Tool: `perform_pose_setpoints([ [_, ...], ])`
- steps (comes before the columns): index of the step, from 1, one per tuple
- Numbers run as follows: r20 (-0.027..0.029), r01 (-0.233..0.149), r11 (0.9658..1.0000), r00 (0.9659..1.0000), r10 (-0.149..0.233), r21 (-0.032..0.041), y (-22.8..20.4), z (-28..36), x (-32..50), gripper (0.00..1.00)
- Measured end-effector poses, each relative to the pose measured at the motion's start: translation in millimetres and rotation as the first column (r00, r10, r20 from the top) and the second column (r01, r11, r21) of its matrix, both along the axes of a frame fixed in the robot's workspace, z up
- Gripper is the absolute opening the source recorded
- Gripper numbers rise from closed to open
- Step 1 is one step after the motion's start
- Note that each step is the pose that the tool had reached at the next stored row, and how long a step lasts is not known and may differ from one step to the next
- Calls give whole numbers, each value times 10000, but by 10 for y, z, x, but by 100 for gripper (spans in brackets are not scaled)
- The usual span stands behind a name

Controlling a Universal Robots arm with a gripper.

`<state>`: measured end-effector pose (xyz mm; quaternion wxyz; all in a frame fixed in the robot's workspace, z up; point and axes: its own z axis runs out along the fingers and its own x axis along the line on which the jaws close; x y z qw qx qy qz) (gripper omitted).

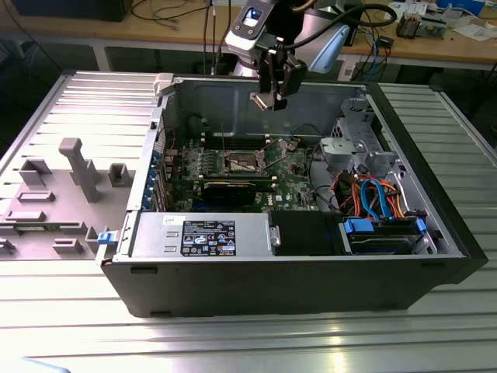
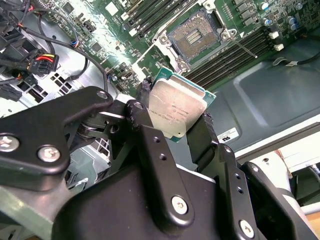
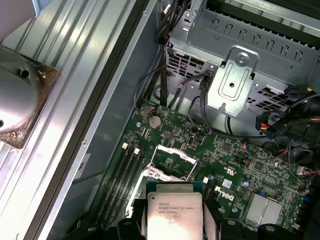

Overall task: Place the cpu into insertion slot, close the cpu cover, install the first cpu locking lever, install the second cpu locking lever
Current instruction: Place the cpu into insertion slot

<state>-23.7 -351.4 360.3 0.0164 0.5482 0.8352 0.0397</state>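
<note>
The cpu (image 2: pixel 176 107), a flat square chip with a silvery top, is pinched by its edges between the black fingers (image 2: pixel 150 140) of my gripper (image 2: pixel 175 111), which is shut on it. In the exterior view the gripper (image 1: pixel 269 99) hangs with the cpu (image 1: pixel 262 101) above the open computer case, well over the motherboard. The insertion slot (image 2: pixel 195 37) lies uncovered below, a dark square socket with a silver rim, apart from the chip. In the first wrist view the cpu (image 3: pixel 172 212) is over the board and the cpu cover (image 3: pixel 172 159) stands raised beside the socket.
The case walls (image 1: pixel 233 97) surround the motherboard (image 1: pixel 291 183). A metal drive cage (image 3: pixel 235 85) and bundles of cables (image 1: pixel 373 198) sit on the exterior view's right. A power supply (image 1: pixel 202 235) fills the front. A grey fixture plate (image 1: pixel 70 179) lies left of the case.
</note>
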Motion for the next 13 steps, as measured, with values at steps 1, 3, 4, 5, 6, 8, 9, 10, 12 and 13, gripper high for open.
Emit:
perform_pose_setpoints([
  [1,0,1,10000,10000,-1,0,0,0,0,54],
  [3,0,1,10000,10000,-1,0,0,0,0,54],
  [4,0,1,10000,10000,-1,0,0,0,0,54],
  [5,0,1,10000,10000,-1,0,0,0,0,54],
  [6,0,1,10000,10000,-1,0,0,0,0,54],
  [8,0,2,10000,10000,-2,0,0,0,0,54],
  [9,0,3,10000,10000,-3,0,0,0,0,54],
  [10,0,4,10000,10000,-4,0,0,0,0,54],
  [12,0,30,10000,10000,-30,0,0,0,0,54],
  [13,0,63,10000,10000,-63,1,0,-1,0,54],
])
